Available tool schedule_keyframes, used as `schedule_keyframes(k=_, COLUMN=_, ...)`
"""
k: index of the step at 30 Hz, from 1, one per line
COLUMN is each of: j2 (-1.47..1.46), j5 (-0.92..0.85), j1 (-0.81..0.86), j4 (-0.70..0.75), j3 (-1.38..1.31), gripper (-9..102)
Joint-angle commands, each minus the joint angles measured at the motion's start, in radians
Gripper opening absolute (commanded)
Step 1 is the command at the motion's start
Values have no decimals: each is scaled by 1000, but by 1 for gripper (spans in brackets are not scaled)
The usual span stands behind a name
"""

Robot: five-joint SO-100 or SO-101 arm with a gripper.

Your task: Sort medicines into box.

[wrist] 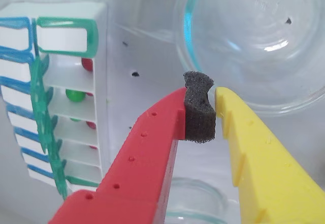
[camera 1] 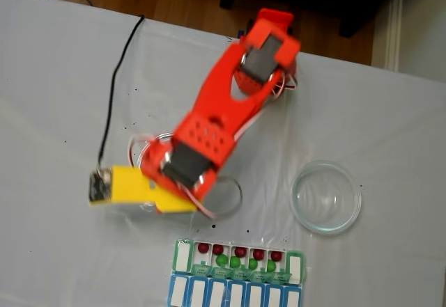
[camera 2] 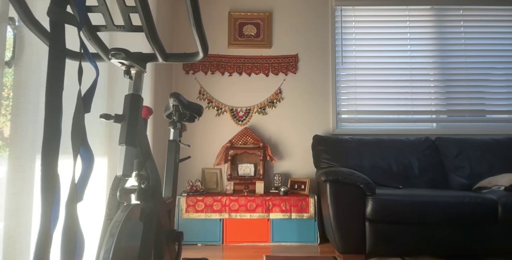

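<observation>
- Overhead, in the fixed view, the red arm point(camera 1: 230, 112) reaches over the grey counter point(camera 1: 56, 77), ending at a yellow finger point(camera 1: 136, 190).
- Up close in the wrist view, the hand point(wrist: 207, 109) has its red finger point(wrist: 147, 153) and yellow finger nearly pressed together; a dark foam pad point(wrist: 199, 113) on the red tip fills most of the gap, and nothing is pinched between them.
- The box point(camera 1: 237, 271) lies at the counter's near edge in the fixed view, its green-lidded row open and joined to a blue row.
- Red pills point(camera 1: 240, 252) and green pills point(camera 1: 221, 260) sit in five middle compartments.
- An empty glass dish point(camera 1: 326, 197) stands right of the arm, apart from the box.
- A second dish point(camera 1: 230, 194) sits partly under the arm.
</observation>
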Motion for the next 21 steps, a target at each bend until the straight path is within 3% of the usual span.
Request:
schedule_keyframes(k=1, j2=304, j5=-61, j1=64, j4=-129, j3=219, gripper=1)
schedule_keyframes(k=10, j2=500, j5=-123, j1=149, j4=-518, j3=634, gripper=1)
schedule_keyframes(k=16, j2=549, j5=-173, j1=160, j4=-690, j3=808, gripper=1)
schedule_keyframes(k=21, j2=571, j5=-265, j1=146, j4=-753, j3=907, gripper=1)
